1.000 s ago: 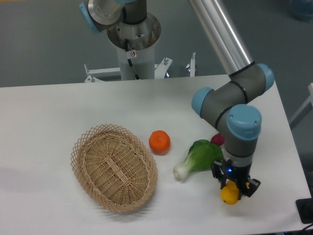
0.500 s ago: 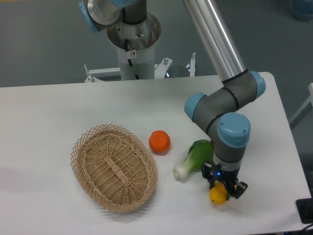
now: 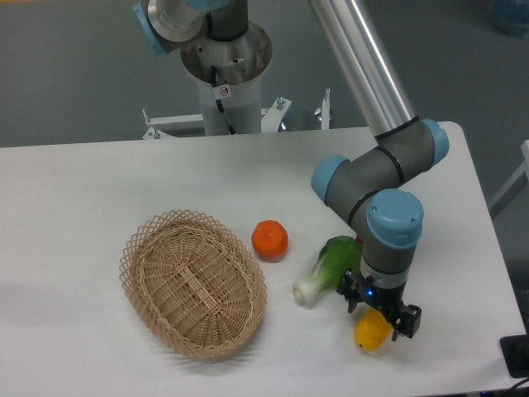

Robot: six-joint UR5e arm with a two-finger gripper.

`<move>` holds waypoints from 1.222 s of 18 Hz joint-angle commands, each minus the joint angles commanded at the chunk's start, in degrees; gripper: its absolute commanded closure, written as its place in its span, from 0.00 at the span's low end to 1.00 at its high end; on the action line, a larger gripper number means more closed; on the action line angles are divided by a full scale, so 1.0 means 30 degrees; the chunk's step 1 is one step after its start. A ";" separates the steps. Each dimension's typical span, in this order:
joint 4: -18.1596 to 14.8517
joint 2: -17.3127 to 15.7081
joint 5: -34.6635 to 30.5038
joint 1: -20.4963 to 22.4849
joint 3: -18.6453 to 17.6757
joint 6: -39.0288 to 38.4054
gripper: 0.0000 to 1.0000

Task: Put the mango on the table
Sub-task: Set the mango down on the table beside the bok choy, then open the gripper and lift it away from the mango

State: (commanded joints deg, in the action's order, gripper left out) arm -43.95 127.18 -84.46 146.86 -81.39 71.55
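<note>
The yellow-orange mango (image 3: 369, 332) lies on the white table (image 3: 99, 174) near the front right edge. My gripper (image 3: 378, 308) points straight down just above it. The jaws stand spread wide on either side of the mango's top, with one finger (image 3: 348, 293) to the left and the other to the right. They do not appear to clamp the fruit.
A green bok choy (image 3: 331, 263) lies just left of the gripper, close to the mango. A round orange (image 3: 269, 239) sits further left. An oval wicker basket (image 3: 192, 281) stands at the front left. The table's front and right edges are near the mango.
The gripper carried the mango a little to the left, then its jaws spread apart. The mango now rests on the table below the open fingers.
</note>
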 joint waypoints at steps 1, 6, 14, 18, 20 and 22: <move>0.0000 -0.0234 0.0000 0.0029 0.0175 -0.0059 0.00; -0.0116 -0.1346 -0.0116 0.0088 0.1056 -0.0177 0.00; -0.4884 -0.5504 -0.0996 0.0321 0.0997 0.0232 0.00; -0.8489 -0.7146 -0.0996 0.2280 0.0997 0.2947 0.00; -0.9546 -0.7471 -0.0967 0.3189 0.1114 0.4883 0.00; -1.0192 -0.7851 -0.0996 0.3865 0.1202 0.5795 0.00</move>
State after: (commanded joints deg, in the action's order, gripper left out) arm -74.52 103.63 -87.45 158.46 -77.78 88.93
